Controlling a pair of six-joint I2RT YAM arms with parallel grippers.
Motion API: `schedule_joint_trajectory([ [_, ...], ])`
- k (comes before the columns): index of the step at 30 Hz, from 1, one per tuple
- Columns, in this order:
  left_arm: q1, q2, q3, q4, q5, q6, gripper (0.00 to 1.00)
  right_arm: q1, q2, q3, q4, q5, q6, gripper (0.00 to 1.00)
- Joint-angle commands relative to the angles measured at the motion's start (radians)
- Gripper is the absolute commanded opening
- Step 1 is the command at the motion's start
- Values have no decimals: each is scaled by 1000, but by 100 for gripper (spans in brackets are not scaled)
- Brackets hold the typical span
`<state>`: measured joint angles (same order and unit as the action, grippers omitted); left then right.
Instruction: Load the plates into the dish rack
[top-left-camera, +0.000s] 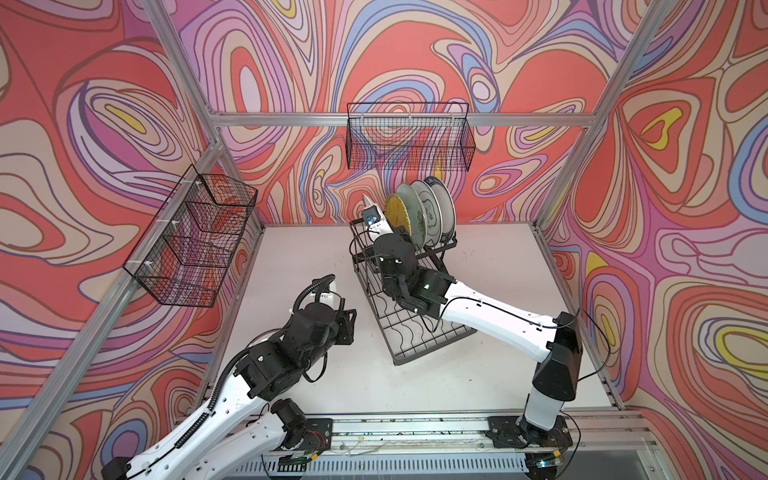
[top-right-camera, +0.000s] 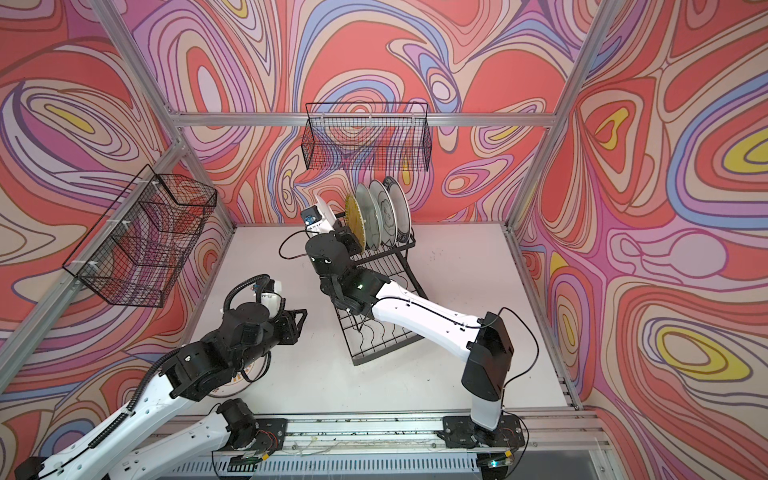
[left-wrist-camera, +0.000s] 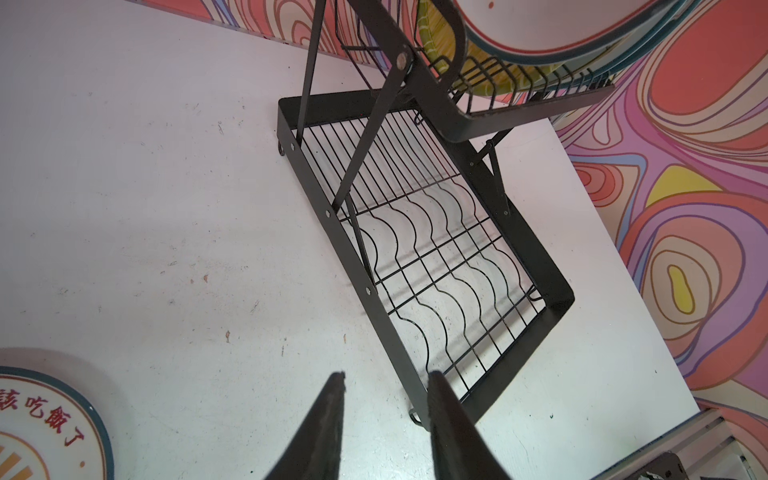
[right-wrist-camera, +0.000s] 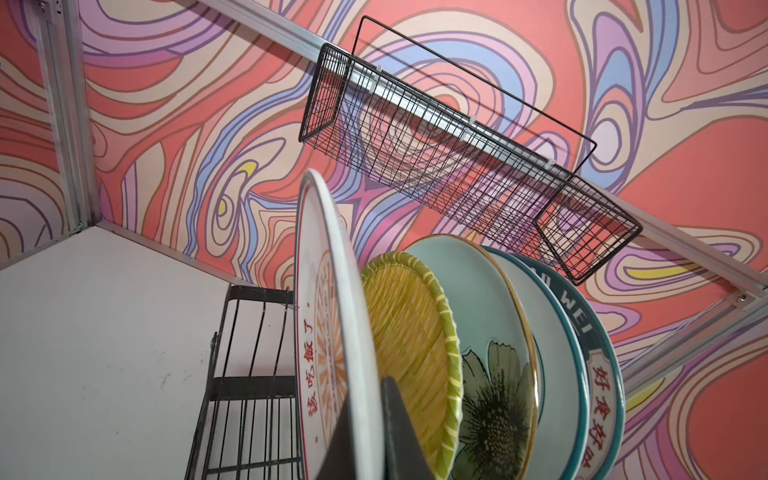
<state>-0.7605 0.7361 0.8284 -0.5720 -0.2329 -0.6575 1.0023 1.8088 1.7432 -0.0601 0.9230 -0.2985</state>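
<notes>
White, scuffed tabletop (top-left-camera: 478, 374) inside swirl-patterned red walls (top-left-camera: 83, 124); in a top view your black wire dish rack (top-left-camera: 409, 332) carries four upright plates (top-left-camera: 428, 212). Left wrist: left gripper (left-wrist-camera: 386, 376) part-open, empty; an orange-sunburst white plate (left-wrist-camera: 50, 428) lies cropped on the tabletop. Right wrist: right gripper (right-wrist-camera: 365, 399) clamps a second sunburst plate (right-wrist-camera: 328, 311) upright, its foot hidden.

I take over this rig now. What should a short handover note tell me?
Left gripper: open, empty, over the table beside the dish rack.
Right gripper: shut on a sunburst plate, on edge at the raised tier.
Done: yellow plate, green floral plate, white plate, lettered plate stand in that tier.
To do: seat the held plate; load the second sunburst plate, flat on the table.
</notes>
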Motion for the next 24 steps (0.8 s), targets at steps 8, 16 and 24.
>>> schedule_joint_trajectory([
  [8,-5,-12,-8,11,-10,9,37,-28,9,16,-15,-25,66,0],
  [16,-5,-5,-5,11,-11,6,37,-46,15,21,-58,-55,113,0],
  [24,-5,-1,-1,13,-9,11,37,-57,45,47,-90,-49,136,0],
])
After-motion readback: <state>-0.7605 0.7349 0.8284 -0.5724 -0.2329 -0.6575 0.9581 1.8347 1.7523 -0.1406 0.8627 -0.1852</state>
